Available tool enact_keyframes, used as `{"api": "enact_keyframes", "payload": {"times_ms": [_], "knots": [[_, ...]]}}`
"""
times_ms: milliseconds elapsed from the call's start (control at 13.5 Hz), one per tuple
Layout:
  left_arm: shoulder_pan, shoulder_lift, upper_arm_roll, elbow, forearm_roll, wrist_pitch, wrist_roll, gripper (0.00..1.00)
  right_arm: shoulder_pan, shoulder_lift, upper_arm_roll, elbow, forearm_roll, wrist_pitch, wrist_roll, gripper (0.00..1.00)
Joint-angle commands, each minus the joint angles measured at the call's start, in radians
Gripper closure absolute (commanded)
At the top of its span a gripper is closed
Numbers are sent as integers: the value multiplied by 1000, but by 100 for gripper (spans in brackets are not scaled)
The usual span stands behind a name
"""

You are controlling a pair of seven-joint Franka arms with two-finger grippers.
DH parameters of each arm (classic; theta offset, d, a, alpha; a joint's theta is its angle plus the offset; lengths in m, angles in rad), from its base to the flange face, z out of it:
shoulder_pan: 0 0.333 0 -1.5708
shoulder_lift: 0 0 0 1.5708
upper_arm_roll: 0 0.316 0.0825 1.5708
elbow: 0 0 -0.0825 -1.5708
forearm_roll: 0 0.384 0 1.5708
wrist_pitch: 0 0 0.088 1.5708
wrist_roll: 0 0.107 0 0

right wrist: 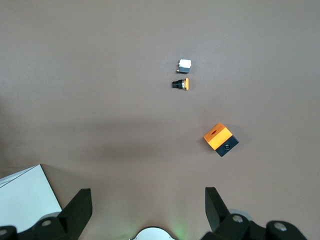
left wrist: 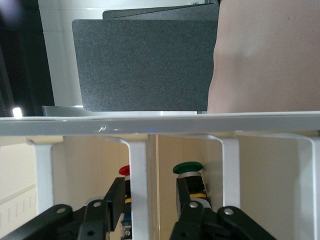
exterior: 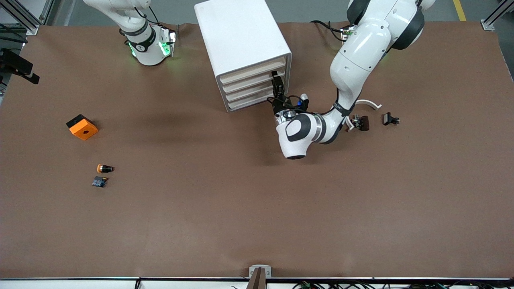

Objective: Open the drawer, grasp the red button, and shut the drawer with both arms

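The left gripper [exterior: 277, 86] is reaching into the front of the cabinet [exterior: 241, 44] at its drawer [exterior: 251, 82] fronts, fingers [left wrist: 116, 197] spread apart on either side of a white upright [left wrist: 139, 185], gripping nothing. Inside, the left wrist view is showing the button [left wrist: 124, 171] with its red cap beside a green-capped button [left wrist: 188, 168]. The right gripper [right wrist: 147, 212] is waiting over the table [exterior: 257, 200] toward the right arm's end from the cabinet, fingers wide apart and empty. An orange cube [exterior: 82, 127] and an orange-capped button [exterior: 104, 168] are lying well apart from the cabinet, nearer the front camera.
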Motion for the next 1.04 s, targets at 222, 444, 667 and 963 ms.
{"api": "enact_keyframes", "payload": {"times_ms": [222, 444, 667, 963], "knots": [[-15, -20, -5, -41, -23, 7, -11, 62, -19, -5, 8, 4, 4, -1, -8, 0], [-15, -23, -23, -41, -22, 6, -13, 72, -33, 39, 9, 15, 1, -1, -13, 0], [-17, -33, -35, -45, -22, -2, -13, 91, -39, 126, 9, 16, -5, 8, -16, 0], [-9, -33, -36, -43, -22, -4, -15, 99, -50, 226, 9, 35, -9, 13, -24, 0]]}}
